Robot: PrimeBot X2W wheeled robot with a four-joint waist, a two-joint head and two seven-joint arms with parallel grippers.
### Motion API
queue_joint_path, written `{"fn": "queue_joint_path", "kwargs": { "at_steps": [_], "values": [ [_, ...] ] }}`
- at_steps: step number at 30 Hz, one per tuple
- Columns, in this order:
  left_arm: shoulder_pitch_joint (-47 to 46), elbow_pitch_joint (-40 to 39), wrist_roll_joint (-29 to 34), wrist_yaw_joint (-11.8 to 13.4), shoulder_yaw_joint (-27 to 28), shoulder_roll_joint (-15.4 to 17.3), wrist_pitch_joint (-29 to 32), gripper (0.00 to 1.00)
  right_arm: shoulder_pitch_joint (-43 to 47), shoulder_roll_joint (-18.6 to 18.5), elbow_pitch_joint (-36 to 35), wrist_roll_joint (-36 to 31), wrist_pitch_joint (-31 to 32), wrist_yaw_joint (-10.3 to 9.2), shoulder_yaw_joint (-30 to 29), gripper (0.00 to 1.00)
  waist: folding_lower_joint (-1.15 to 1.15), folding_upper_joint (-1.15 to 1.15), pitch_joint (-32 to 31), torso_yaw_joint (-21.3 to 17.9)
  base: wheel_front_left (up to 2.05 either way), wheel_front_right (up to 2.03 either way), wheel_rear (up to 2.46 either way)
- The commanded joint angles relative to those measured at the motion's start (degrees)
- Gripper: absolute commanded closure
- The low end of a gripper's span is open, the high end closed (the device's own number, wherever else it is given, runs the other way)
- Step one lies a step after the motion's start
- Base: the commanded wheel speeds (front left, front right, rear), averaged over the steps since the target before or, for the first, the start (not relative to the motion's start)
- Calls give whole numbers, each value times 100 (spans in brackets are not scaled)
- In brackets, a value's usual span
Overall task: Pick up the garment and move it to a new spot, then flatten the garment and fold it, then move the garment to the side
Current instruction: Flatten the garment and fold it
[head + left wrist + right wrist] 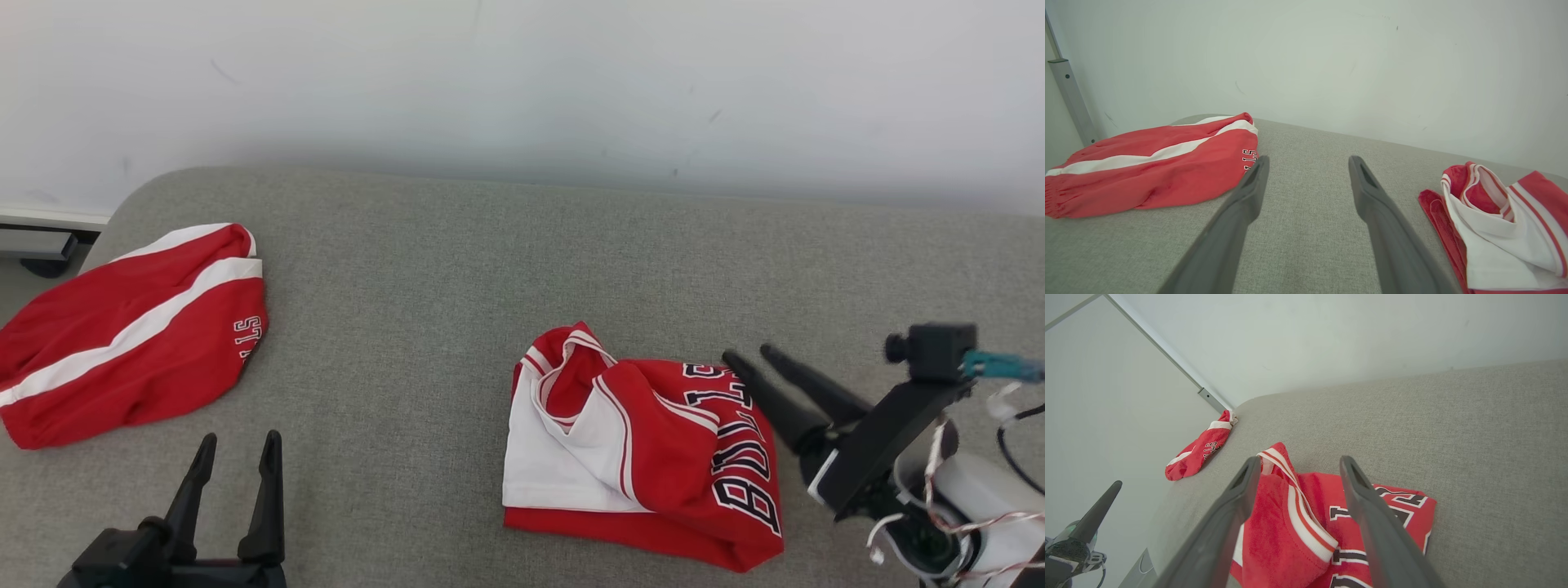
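Near the front edge of the tabletop [457,269], right of centre: garment [653,457], a red-and-white jersey with black-outlined lettering, lying as a rough folded pack with one trimmed opening puckered up at its far left corner. Judged light, soft and limp; no stiffness to rely on, so likely to sag and come unfolded if raised by a single layer. Probably slides easily over the coarse grey cover. Best hold, by estimate: pinch through all layers at the lettered right edge of the pack, or at two opposite edges with both tools; avoid the loose raised trim. Right tool [747,353]: fingers spread, empty, tips just beside the lettered right edge and angled in toward it; contact not resolvable. Left tool [240,441]: fingers spread, empty, near the front edge toward the left, well apart from the garment. Also present: red shorts [131,343] with a white stripe, at the left edge of the tabletop, well apart from the garment. Bare grey cover between the two; nothing in the way of a slide to either side. White wall [522,82] just behind the far edge.
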Motion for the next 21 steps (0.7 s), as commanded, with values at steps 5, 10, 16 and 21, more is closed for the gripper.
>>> {"fn": "queue_joint_path", "kwargs": {
  "at_steps": [5,10,16,21],
  "values": [
    [93,-22,52,11,13,35,-33,0,134,136,236,-143,131,-1,270,0,0,0,-54,-10,0,0,0],
    [131,-42,57,10,10,41,-33,0,173,239,471,-57,329,-1,407,0,0,0,-88,7,0,0,0],
    [136,-62,58,10,1,44,-32,0,161,290,716,-39,359,-1,431,0,0,0,-64,45,0,0,0],
    [100,-64,48,10,2,51,-32,0,131,391,809,14,402,-1,503,0,0,0,-11,72,0,0,0]
  ]
}}
